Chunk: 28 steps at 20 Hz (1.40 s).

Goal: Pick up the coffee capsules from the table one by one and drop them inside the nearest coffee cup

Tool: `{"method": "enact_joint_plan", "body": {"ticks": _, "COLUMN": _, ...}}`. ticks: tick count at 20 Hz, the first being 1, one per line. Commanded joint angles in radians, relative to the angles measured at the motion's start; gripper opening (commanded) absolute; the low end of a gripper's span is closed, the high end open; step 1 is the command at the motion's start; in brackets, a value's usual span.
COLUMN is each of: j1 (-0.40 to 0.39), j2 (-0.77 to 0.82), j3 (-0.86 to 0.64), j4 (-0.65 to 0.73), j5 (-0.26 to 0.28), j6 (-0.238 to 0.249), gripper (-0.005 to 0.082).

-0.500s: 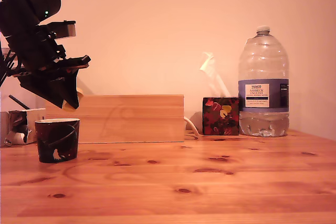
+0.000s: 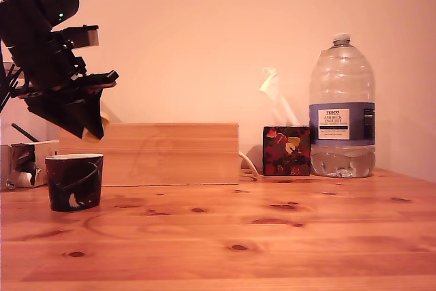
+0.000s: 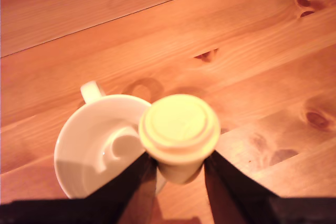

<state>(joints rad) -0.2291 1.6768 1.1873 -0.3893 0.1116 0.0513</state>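
My gripper [image 2: 92, 127] hangs above the dark cup [image 2: 75, 182] at the exterior view's left, shut on a pale yellow coffee capsule [image 3: 179, 128]. Only a sliver of that capsule [image 2: 103, 115] shows beside the black fingers in the exterior view. In the wrist view the capsule sits between my fingers [image 3: 139, 182], over the cup's edge. The cup [image 3: 79, 150] has a white inside, and a pale rounded piece [image 3: 123, 145] lies in it. A small nub sticks out at its rim. The pine table [image 2: 272, 236] spreads around it.
A plain light wooden box [image 2: 170, 155] stands behind the cup. A floral tissue box [image 2: 286, 150] and a big water bottle [image 2: 342, 110] sit at the back right. A whitish container [image 2: 27, 161] is at the far left edge.
The gripper with the capsule has shifted very slightly upward above the cup. Everything else stays where it was.
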Motion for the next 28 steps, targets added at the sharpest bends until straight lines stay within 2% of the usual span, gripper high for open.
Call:
{"method": "enact_joint_plan", "body": {"ticks": 1, "j1": 0.014, "j2": -0.007, "j3": -0.016, "j4": 0.001, "j5": 0.0, "j6": -0.006, "gripper": 0.0185}}
{"method": "enact_joint_plan", "body": {"ticks": 10, "j1": 0.086, "j2": -0.071, "j3": -0.021, "j4": -0.076, "j5": 0.0, "j6": -0.006, "gripper": 0.0185}}
{"method": "enact_joint_plan", "body": {"ticks": 16, "j1": 0.077, "j2": -0.073, "j3": -0.021, "j4": -0.06, "j5": 0.017, "j6": -0.005, "gripper": 0.0185}}
{"method": "enact_joint_plan", "body": {"ticks": 21, "j1": 0.069, "j2": -0.062, "j3": -0.019, "j4": -0.065, "j5": 0.009, "j6": 0.007, "gripper": 0.0185}}
{"method": "enact_joint_plan", "body": {"ticks": 25, "j1": 0.069, "j2": -0.005, "j3": 0.049, "j4": -0.143, "j5": -0.017, "j6": 0.007, "gripper": 0.0185}}
{"method": "enact_joint_plan", "body": {"ticks": 28, "j1": 0.069, "j2": 0.068, "j3": 0.156, "j4": -0.249, "j5": -0.027, "j6": 0.007, "gripper": 0.0185}}
